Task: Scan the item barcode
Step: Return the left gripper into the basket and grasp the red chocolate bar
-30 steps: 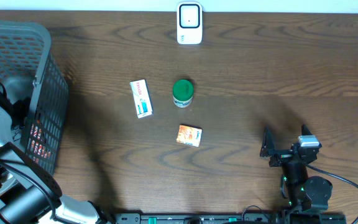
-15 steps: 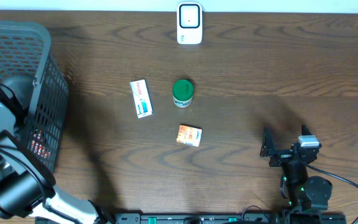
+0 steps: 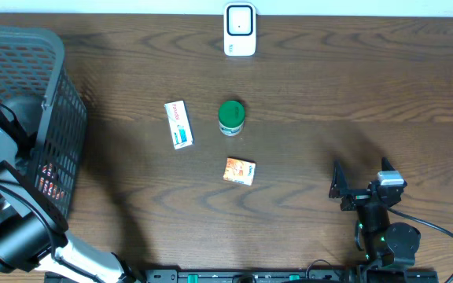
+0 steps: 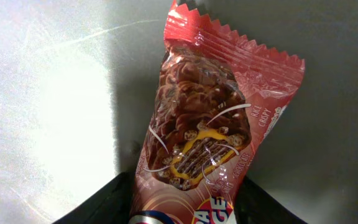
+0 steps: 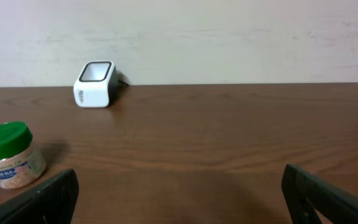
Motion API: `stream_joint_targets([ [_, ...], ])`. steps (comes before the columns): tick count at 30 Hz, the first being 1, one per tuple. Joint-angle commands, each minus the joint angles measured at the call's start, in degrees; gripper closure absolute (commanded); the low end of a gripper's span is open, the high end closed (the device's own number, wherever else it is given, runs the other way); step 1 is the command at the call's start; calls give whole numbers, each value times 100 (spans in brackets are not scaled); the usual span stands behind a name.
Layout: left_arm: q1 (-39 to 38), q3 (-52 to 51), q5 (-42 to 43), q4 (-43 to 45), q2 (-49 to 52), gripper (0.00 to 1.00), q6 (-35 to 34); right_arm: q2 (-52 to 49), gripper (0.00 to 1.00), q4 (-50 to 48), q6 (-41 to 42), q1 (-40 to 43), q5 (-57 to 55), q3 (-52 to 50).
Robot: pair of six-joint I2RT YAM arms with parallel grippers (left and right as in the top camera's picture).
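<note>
In the left wrist view, a red snack packet (image 4: 207,118) showing a chocolate crispy bar lies on the grey floor of the basket (image 3: 53,94). My left gripper (image 4: 188,202) is down inside the basket, and its black fingers (image 4: 107,202) press the packet's lower end from both sides. The white barcode scanner (image 3: 240,30) stands at the table's far edge and also shows in the right wrist view (image 5: 95,84). My right gripper (image 3: 344,189) rests open near the front right, with nothing between its fingers (image 5: 48,196).
A white carton (image 3: 178,124), a green-lidded jar (image 3: 231,117) and a small orange box (image 3: 240,170) lie mid-table. The jar (image 5: 8,155) also shows at the left of the right wrist view. The dark mesh basket fills the left edge.
My left arm has shifted a little inside the basket, and its jaws have closed in on the snack packet. The right arm and the table items have not moved.
</note>
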State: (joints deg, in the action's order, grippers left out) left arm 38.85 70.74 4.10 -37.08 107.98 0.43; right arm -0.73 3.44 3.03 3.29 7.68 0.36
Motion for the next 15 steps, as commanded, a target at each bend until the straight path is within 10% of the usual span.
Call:
stream_joint_targets([
  [1,-20,-184,57,-227,361,54,44,17,1,24,76,-39,-13,-7],
  [15,-20,243,39,-525,-1827,68,33,17,1,22,76,-39,-13,-7],
])
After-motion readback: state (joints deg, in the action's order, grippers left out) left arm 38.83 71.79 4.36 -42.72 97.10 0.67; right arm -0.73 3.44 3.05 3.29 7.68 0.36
